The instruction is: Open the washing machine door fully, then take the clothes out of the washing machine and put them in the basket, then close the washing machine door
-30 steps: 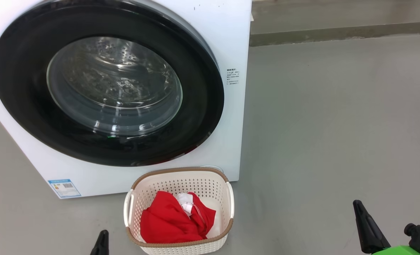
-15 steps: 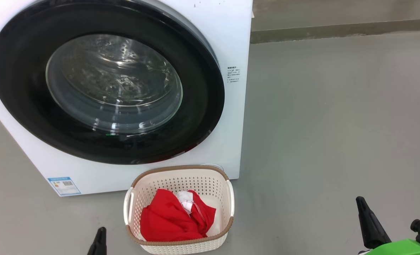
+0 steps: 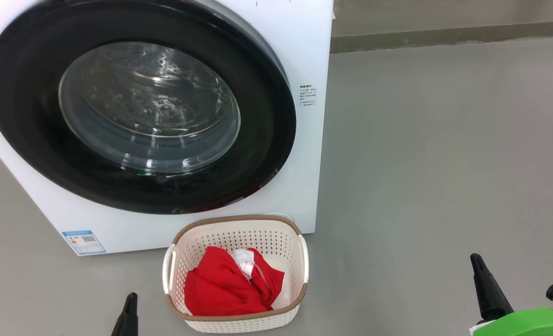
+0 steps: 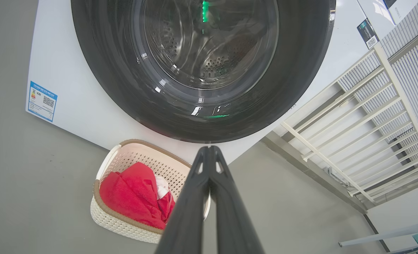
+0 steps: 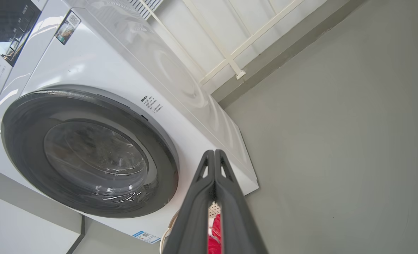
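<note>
The white washing machine [image 3: 307, 42] stands on the floor with its round black-rimmed door [image 3: 139, 109] flat against its front, glass window in the centre. Just in front sits the cream basket [image 3: 300, 261] with a brown rim, holding the red clothes [image 3: 220, 287] and a small white piece [image 3: 245, 261]. My left gripper [image 3: 129, 298] is shut and empty, low and left of the basket. My right gripper [image 3: 476, 259] is shut and empty, far right over bare floor. The left wrist view has the door [image 4: 202, 116], the basket [image 4: 106, 217] and my left gripper [image 4: 209, 150]. My right gripper [image 5: 214, 153] is pressed shut in the right wrist view.
Grey floor [image 3: 444, 163] stretches to the machine's right up to a wall base [image 3: 444, 39]. A white railing [image 4: 353, 134] stands beside the machine. A blue label [image 3: 83, 241] marks the machine's lower left corner. A second appliance panel [image 5: 11, 24] sits above the machine.
The whole head picture has shifted up a little, so the camera moved. My right gripper tip shows slightly higher and further right; my left tip slightly higher. Door, basket and clothes stay put.
</note>
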Controlling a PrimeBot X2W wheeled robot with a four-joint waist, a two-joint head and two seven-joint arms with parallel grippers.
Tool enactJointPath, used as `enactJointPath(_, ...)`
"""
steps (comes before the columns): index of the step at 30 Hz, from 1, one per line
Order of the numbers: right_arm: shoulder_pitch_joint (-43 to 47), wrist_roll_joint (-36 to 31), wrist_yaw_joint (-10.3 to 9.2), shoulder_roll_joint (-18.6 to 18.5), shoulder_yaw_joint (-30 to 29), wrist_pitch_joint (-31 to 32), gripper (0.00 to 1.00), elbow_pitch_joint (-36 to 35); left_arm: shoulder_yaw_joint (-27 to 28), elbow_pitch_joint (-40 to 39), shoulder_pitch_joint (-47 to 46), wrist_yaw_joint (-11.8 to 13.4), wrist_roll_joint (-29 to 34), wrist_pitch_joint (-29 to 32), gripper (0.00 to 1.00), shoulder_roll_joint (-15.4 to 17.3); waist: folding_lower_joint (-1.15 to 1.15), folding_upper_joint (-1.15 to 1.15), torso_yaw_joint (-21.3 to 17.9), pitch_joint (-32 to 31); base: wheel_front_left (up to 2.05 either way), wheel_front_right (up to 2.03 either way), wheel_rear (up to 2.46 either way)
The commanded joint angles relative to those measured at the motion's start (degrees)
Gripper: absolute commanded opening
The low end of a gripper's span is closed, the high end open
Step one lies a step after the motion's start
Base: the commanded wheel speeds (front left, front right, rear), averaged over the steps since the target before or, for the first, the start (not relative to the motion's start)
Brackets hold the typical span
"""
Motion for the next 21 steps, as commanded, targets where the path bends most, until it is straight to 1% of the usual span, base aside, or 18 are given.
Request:
enactJointPath(1,-2.99,1.86,-0.03,-0.35,-0.13,0.40,0.00,-1.22,1.23,-1.01,-2.53,-0.16,-1.83,0.39,0.00,0.83,0.00,0.00,0.01,0.07,0.00,0.00,0.00)
enactJointPath(18,-4.59,10.22,-0.03,0.13,-0.87,3.10,0.00,-0.92,1.88,-0.42,-4.26,-0.22,-11.81,3.03,0.00,0.97,0.00,0.00,0.09,0.67,0.00,0.00,0.00)
enactJointPath(21,-5.00,12.33,-0.04,0.25,-1.05,3.79,0.00,-0.85,2.05,-0.27,-4.70,-0.23,-14.33,3.70,0.00,1.00,0.00,0.00,0.11,0.82,0.00,0.00,0.00)
